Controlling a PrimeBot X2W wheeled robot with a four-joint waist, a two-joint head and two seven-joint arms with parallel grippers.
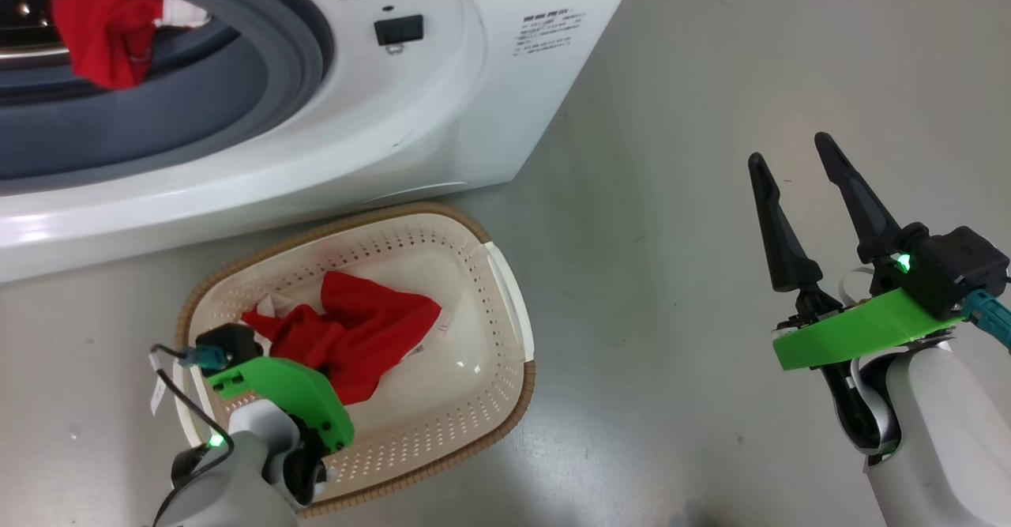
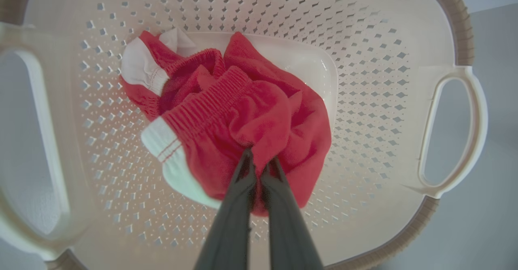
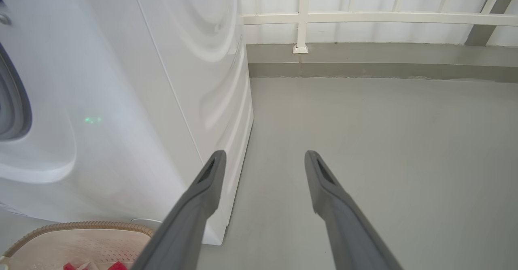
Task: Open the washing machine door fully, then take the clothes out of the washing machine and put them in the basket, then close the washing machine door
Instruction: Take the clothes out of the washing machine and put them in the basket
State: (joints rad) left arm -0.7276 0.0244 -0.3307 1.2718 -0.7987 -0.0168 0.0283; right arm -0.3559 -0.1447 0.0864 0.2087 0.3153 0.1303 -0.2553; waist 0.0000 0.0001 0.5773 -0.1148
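The white washing machine [image 1: 474, 77] stands at the top left with its grey rubber ring [image 1: 261, 61] exposed; its door is out of view. A red garment [image 1: 103, 21] hangs at the drum's mouth. On the floor before the machine sits the cream basket [image 1: 505, 400], and in it lies a second red garment with white trim [image 2: 251, 112]. My left gripper [image 2: 259, 158] reaches down into the basket and is shut on a fold of that garment. Over the bare floor to the right, my right gripper [image 1: 790, 150] is open and holds nothing.
Grey floor [image 1: 671, 195] spreads to the right of the machine and basket. In the right wrist view a white railing [image 3: 364, 18] and a low grey kerb [image 3: 364, 59] close off the far side. A black latch socket [image 1: 399, 29] sits on the machine's front.
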